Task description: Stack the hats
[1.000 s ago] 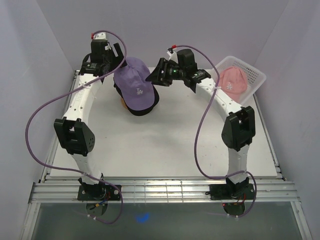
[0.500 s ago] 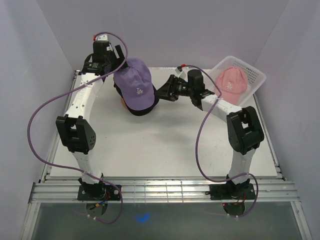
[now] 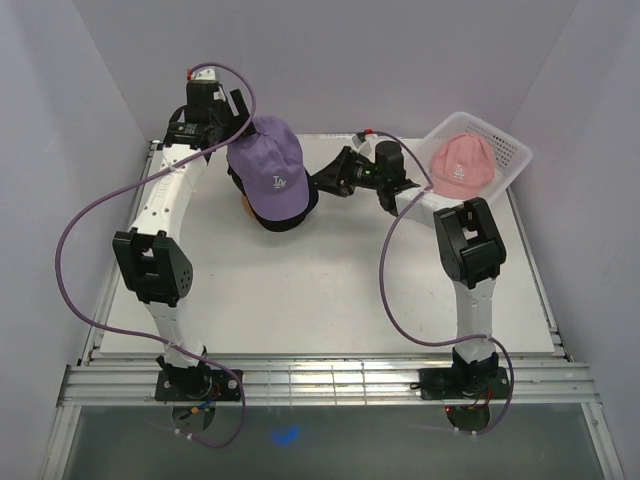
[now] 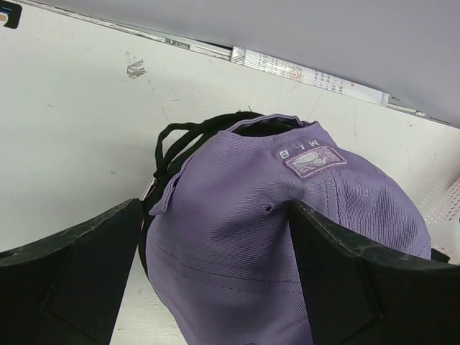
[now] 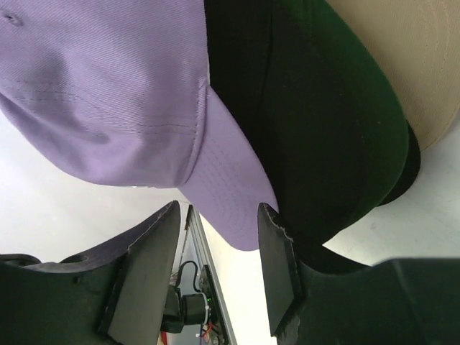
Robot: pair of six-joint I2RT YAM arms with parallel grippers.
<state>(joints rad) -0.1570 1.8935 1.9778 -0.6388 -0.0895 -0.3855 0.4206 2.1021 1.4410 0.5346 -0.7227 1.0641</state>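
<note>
Dropping from the raised pose it held a second ago, the right gripper (image 5: pixel 219 212) now sits low at the peak of the lavender fabric baseball cap (image 3: pixel 268 172). Its jaws are parted, with the brim's edge between them in the wrist view and nothing pinched. Under that brim lies a black fabric cap (image 5: pixel 237 86), piled on the round tan wooden stand (image 5: pixel 410 65).

The left gripper (image 4: pixel 215 208) has not moved from the back of the lavender cap. Its fingers are spread either side of the crown, and whether they press the cloth cannot be told.

The pink fabric cap (image 3: pixel 462 165) still rests in the white plastic mesh basket (image 3: pixel 515 150) at the far right, well apart from the pile. The lavender cap looks close to settled, probably needing only its brim squared. The pink one is left to stack.
</note>
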